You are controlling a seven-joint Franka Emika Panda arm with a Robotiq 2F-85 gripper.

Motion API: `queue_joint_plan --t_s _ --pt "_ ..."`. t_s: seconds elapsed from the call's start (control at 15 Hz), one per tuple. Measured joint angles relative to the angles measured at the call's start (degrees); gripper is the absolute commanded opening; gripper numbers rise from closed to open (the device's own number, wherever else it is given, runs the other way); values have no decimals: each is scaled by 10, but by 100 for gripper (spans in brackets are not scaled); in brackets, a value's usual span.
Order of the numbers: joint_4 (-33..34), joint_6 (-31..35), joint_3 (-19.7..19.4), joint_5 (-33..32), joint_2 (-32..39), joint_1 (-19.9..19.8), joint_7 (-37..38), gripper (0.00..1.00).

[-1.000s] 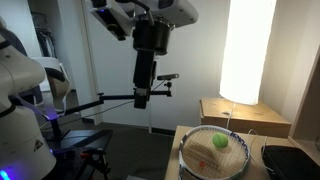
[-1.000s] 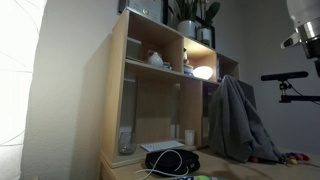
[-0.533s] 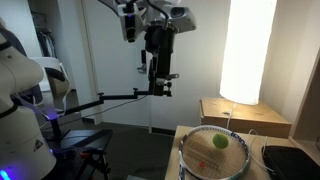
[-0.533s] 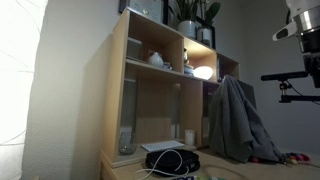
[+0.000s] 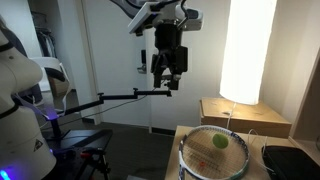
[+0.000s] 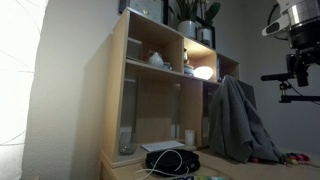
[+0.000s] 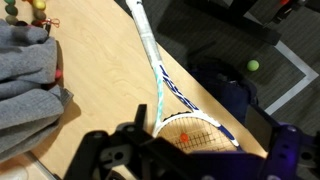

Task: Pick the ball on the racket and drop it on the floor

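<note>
The arm (image 5: 150, 12) comes in high across the top of an exterior view, its last links turned down so the claw (image 5: 168, 82) hangs pointing floorward, well above everything. Another exterior view shows the same raised pose at its edge (image 6: 297, 70). The fingers stand wide apart and hold nothing; in the wrist view (image 7: 195, 160) they frame the scene from either side. Far below the claw and off to one side lies the racket (image 5: 213, 155), with the ball (image 5: 219, 142) resting on its strings. In the wrist view the racket (image 7: 165, 85) runs beneath the claw, its head between the fingers. A small yellow-green ball (image 7: 254, 66) lies on dark ground beyond; whether it is the same one cannot be told.
</note>
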Motion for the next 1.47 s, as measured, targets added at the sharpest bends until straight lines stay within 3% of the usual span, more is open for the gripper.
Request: queue_joint_plan --t_s 0.8,1.47 --pt "94 -9 12 -4 92 14 22 100" --pt "99 -12 12 -4 96 15 22 100"
